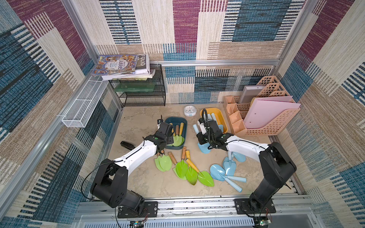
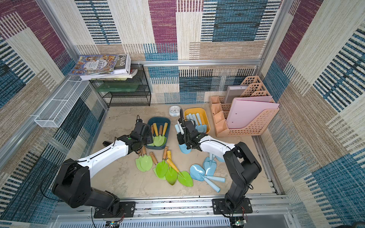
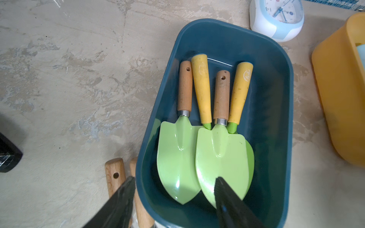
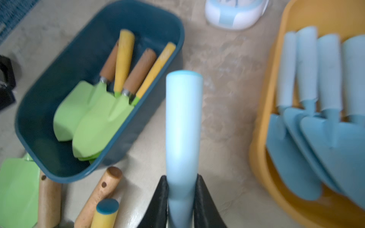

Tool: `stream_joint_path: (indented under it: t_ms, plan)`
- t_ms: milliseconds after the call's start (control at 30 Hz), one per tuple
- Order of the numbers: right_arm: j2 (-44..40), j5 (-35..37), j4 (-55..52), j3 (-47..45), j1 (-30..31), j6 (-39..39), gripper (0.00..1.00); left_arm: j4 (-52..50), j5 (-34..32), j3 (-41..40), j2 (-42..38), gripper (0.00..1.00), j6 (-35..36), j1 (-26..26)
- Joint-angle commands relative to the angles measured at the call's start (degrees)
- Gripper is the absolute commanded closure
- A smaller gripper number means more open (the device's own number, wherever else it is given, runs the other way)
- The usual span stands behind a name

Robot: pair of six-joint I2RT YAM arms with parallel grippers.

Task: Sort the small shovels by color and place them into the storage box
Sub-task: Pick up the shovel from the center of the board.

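The right end effector clamps a blue shovel by the handle, its long axis parallel to those in the yellow box just beside, while the left end effector, jaws apart, hangs over the teal box.

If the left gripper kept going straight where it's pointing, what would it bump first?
Probably the green shovel blades in the blue box, ahead of the open left gripper. One finger sits outside the wall, so the rim might come first; depth unclear.
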Motion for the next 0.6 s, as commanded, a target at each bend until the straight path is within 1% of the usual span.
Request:
stream_joint_path:
  t_ms: [0,100,200,367,567]
  plan:
    - [-0.35,-2.47,-1.28,4.65,-4.24,-2.29,0.85,-0.41,-0.7,-0.04,-0.06,0.35,0.23,0.05]
    - [1.94,-4.12,-2.27,10.02,-9.36,-2.76,0.85,-0.23,-0.5,-0.04,0.1,0.35,0.24,0.06]
    - [6.37,-2.99,-4.52,16.23,-12.45,-4.26,0.84,-0.21,-0.35,0.13,0.42,0.34,0.42,0.05]
    - [15.93,-0.76,-8.73,25.07,-15.45,-6.47,0.84,-0.08,-0.22,0.4,1.12,0.35,0.65,0.07]
    - [23.52,-0.6,-8.95,28.7,-17.04,-5.86,0.84,-0.41,-0.66,0.75,1.83,0.35,1.02,0.06]
